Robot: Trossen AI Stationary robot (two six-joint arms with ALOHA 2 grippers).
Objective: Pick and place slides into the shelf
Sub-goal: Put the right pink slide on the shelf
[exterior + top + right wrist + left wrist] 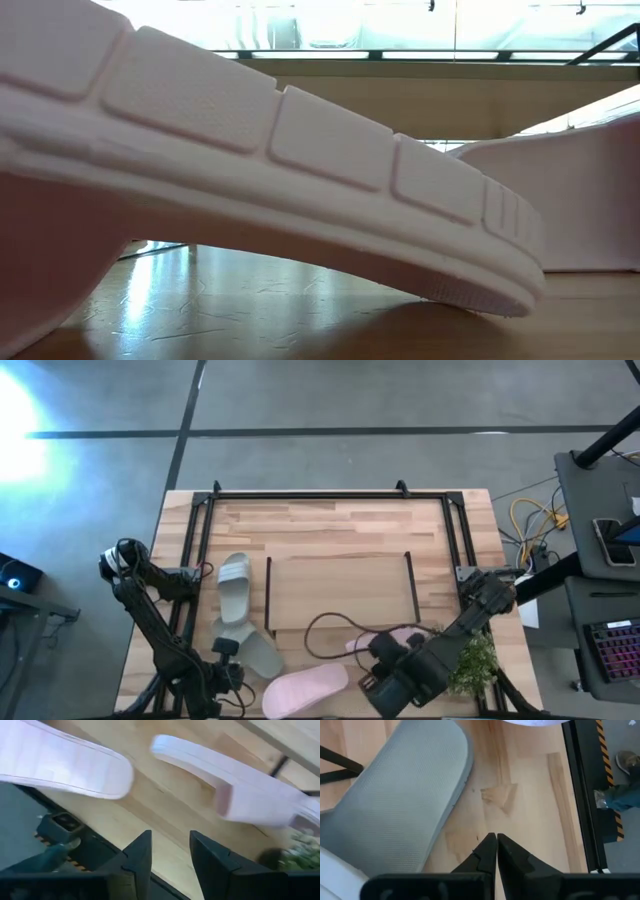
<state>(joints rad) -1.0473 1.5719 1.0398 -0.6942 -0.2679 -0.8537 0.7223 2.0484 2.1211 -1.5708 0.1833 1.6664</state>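
high: straight down | low: tabletop, pressed against pink slide point(300, 170) (also seen overhead point(305, 690)) | wrists: close

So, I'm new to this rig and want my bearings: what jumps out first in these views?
A pale pink slide lies upside down at the table's near edge, its ribbed sole filling the low view. The right gripper hangs open over bare wood between it and the second pink slide. The left gripper, shut, sits beside a grey-green slide.

Floor: grey concrete point(350, 400) crossed by dark seam lines.
Light: a bright glare point(15, 430) lay on the floor's left.
Furniture: a dark desk point(600, 540) held a keyboard point(615, 650).
Cables: yellow coils point(530, 520) lay beside it.
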